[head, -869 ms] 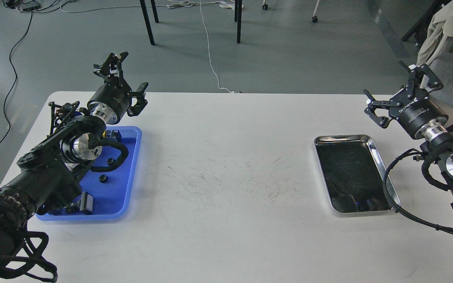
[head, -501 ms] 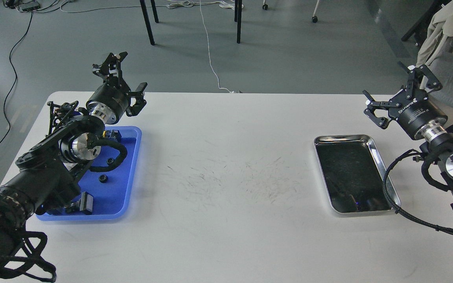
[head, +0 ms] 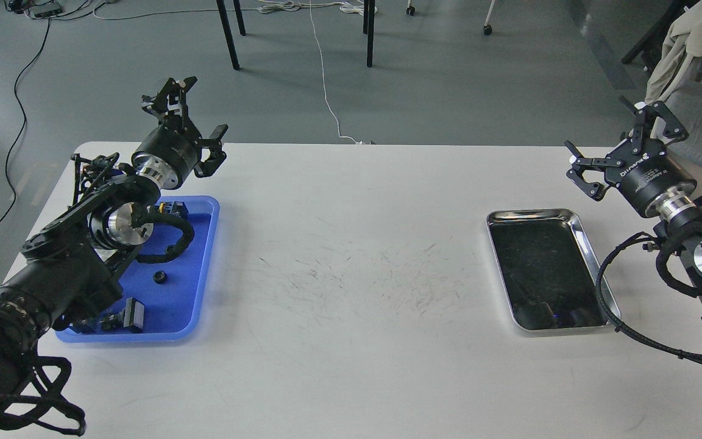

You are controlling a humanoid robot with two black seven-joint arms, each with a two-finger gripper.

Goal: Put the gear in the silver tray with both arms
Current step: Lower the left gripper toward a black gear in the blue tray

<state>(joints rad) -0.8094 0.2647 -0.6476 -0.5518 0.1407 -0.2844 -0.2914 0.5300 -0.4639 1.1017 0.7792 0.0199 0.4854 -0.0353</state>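
The silver tray [head: 549, 268] lies at the right of the white table, its dark floor bare. A small black gear [head: 159, 277] lies in the blue plastic tray [head: 195, 299] at the left; a second small black ring-shaped part [head: 170, 249] lies beside my left arm's cable. My left gripper [head: 195, 119] is open and empty, raised above the far end of the blue tray. My right gripper [head: 622, 140] is open and empty, held in the air beyond the silver tray's far right corner.
Black blocky parts [head: 131, 316] lie at the blue tray's near end and another [head: 171, 209] at its far end. My left arm covers much of that tray. Chair and table legs [head: 229, 33] stand on the floor beyond the table. A chair with cloth [head: 692, 42] stands at the right.
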